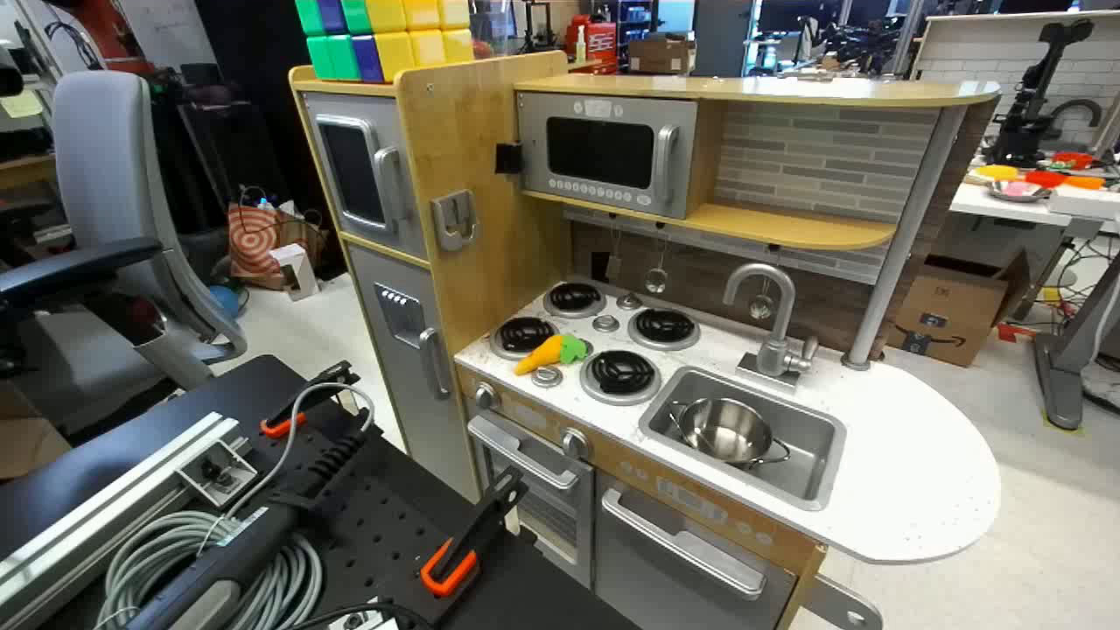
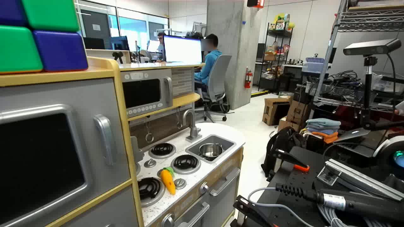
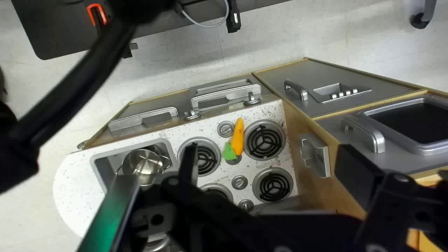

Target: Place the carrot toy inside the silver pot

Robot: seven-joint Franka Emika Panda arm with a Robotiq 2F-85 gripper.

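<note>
The carrot toy (image 1: 541,355) lies on the white stove top between two front burners, its green leafy end over a knob. It also shows in an exterior view (image 2: 167,181) and in the wrist view (image 3: 238,136). The silver pot (image 1: 726,429) stands in the sink basin; it shows in an exterior view (image 2: 210,150) and in the wrist view (image 3: 143,162), partly hidden there by gripper parts. My gripper (image 3: 269,162) is open and empty, its fingers wide apart, high above the stove. It is out of sight in both exterior views.
The sink basin (image 1: 827,472) is set in the counter beside the burners, with a faucet (image 1: 777,315) behind it. A microwave with a shelf (image 1: 612,153) overhangs the back. A tall wooden cabinet side (image 1: 481,140) borders the stove. A black table (image 1: 376,525) with clamps stands in front.
</note>
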